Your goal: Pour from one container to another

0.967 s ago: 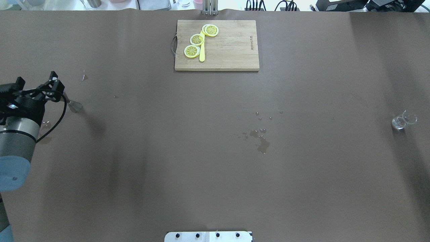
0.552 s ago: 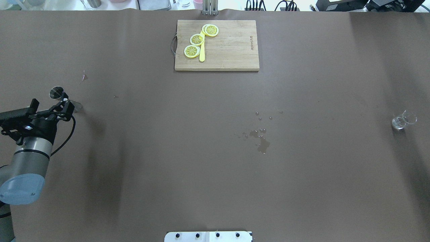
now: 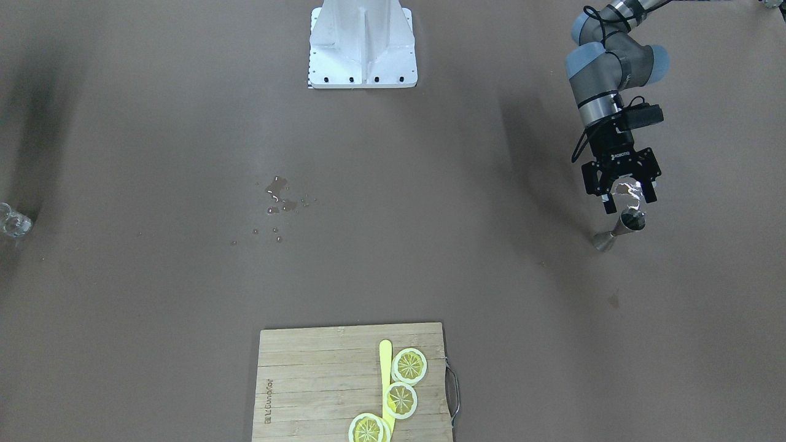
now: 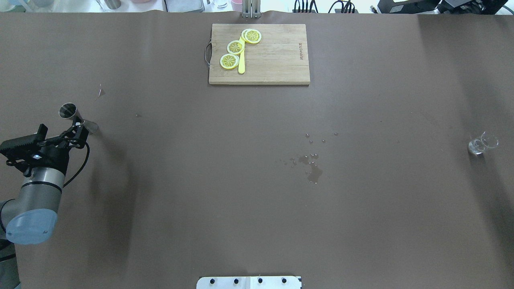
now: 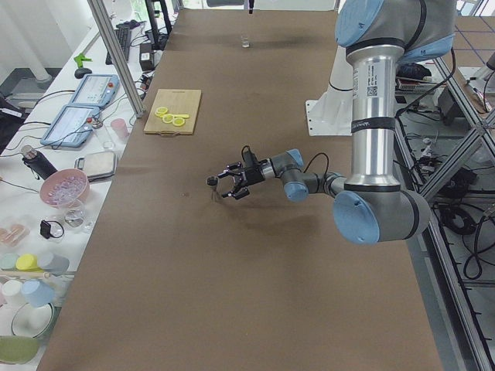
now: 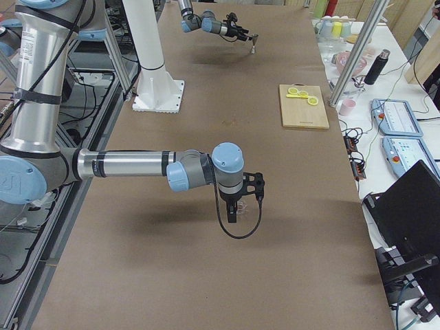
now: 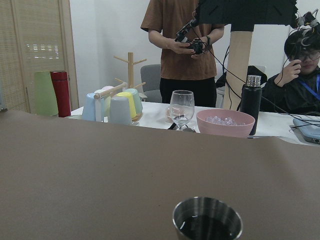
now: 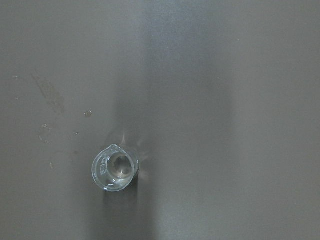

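The steel jigger (image 4: pixel 76 117) stands upright near the table's left edge and also shows in the front view (image 3: pixel 620 229). In the left wrist view, its open top (image 7: pixel 207 220) is low and centred, dark and shiny inside. My left gripper (image 3: pixel 627 199) is open, level with the jigger and just short of it, with nothing between its fingers. The clear glass tumbler (image 4: pixel 478 146) stands far off at the table's right end. It sits straight below the right wrist camera (image 8: pixel 114 170). My right gripper (image 6: pixel 237 201) hangs above it, open.
A wooden cutting board (image 4: pixel 277 56) with lemon slices and a yellow knife lies at the far middle. Spilled drops (image 4: pixel 313 170) wet the table's centre. Beyond the far edge, a side table holds a pink bowl (image 7: pixel 225 122), a wine glass and cups, with people behind it.
My left gripper has drawn back toward the robot's side, uncovering the jigger's top, and has hardly moved since. The jigger and the glass stay where they were.
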